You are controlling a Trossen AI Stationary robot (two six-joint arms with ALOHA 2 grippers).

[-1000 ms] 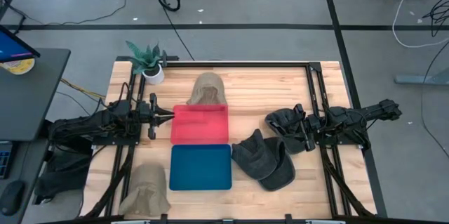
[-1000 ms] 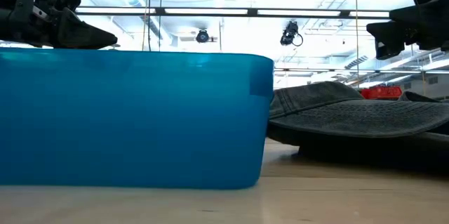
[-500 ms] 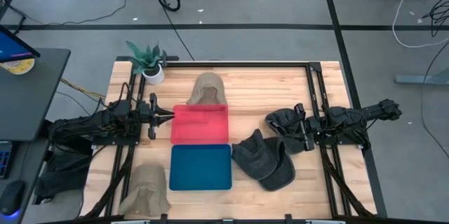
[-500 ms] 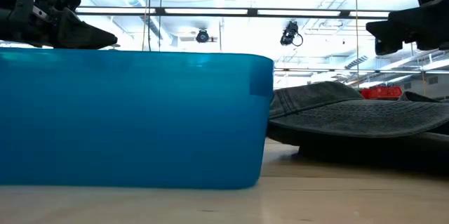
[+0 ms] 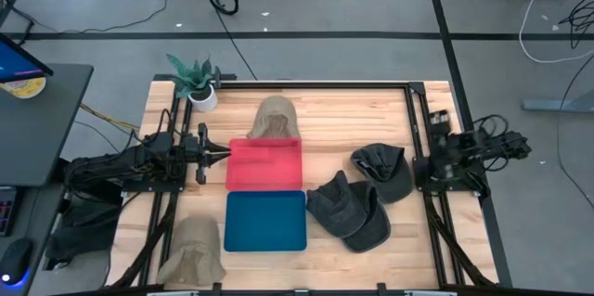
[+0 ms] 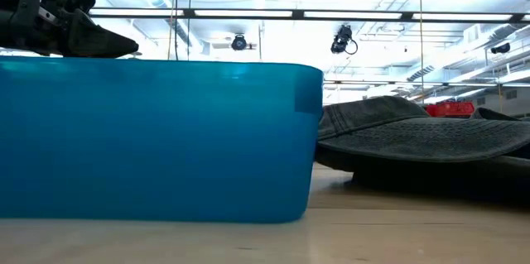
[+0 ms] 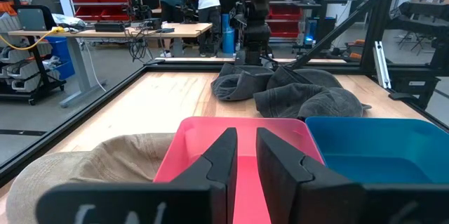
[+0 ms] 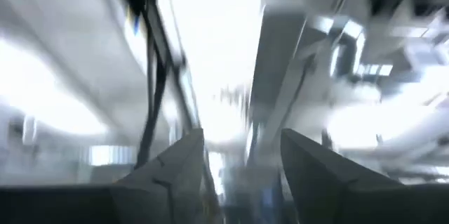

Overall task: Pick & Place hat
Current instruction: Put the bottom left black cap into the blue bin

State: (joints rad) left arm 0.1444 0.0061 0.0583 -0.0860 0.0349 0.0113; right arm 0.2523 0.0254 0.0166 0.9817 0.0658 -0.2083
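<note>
Resting dark hats (image 5: 357, 201) on the bench (image 5: 325, 115).
Right claw (image 8: 238, 161) open, empty; left claw (image 5: 223, 154) nearly closed, empty.

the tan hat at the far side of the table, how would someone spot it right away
Start at the red tray in the middle of the wooden table. The tan hat lies against the tray's far edge, right of the small potted plant. Unlike the dark hats, it is pale tan, and the other tan hat sits at the near edge.
</note>
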